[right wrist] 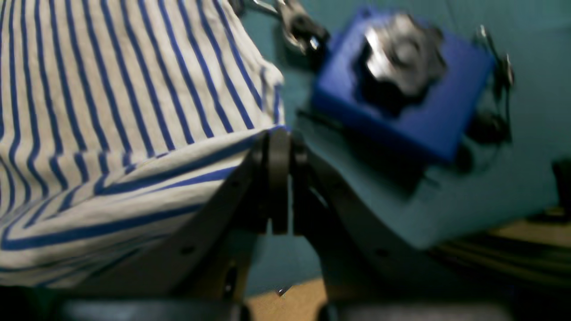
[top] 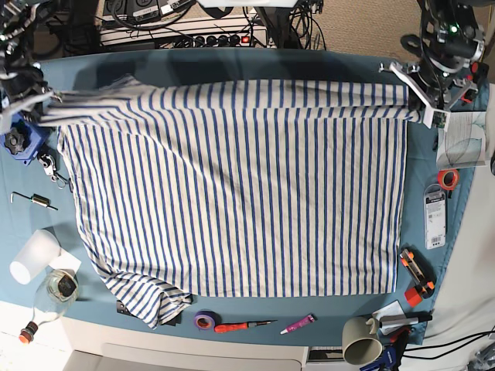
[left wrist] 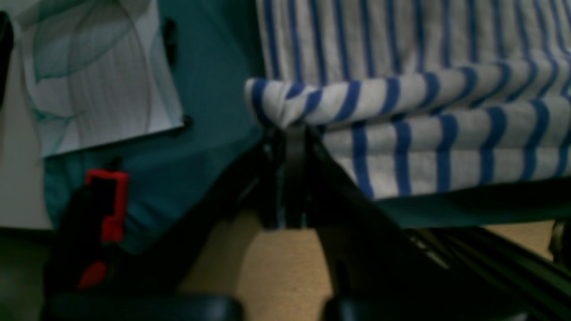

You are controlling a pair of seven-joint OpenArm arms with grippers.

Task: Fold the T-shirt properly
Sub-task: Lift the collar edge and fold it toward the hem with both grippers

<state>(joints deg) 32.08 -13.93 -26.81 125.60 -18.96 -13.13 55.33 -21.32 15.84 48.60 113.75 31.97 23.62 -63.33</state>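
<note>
White cotton with thin blue stripes, the large short-sleeved T-shirt (top: 240, 193) lies spread flat across most of the teal cloth-covered table (top: 433, 309), its far edge lifted into a taut fold running from 9 o'clock to 3 o'clock. At about 2 o'clock the black left gripper (left wrist: 292, 129) is pressed together, pinching a bunched corner of the striped fabric. At about 10 o'clock the black right gripper (right wrist: 279, 138) pinches the opposite corner beside a blue block-shaped clamp (right wrist: 401, 89).
</note>
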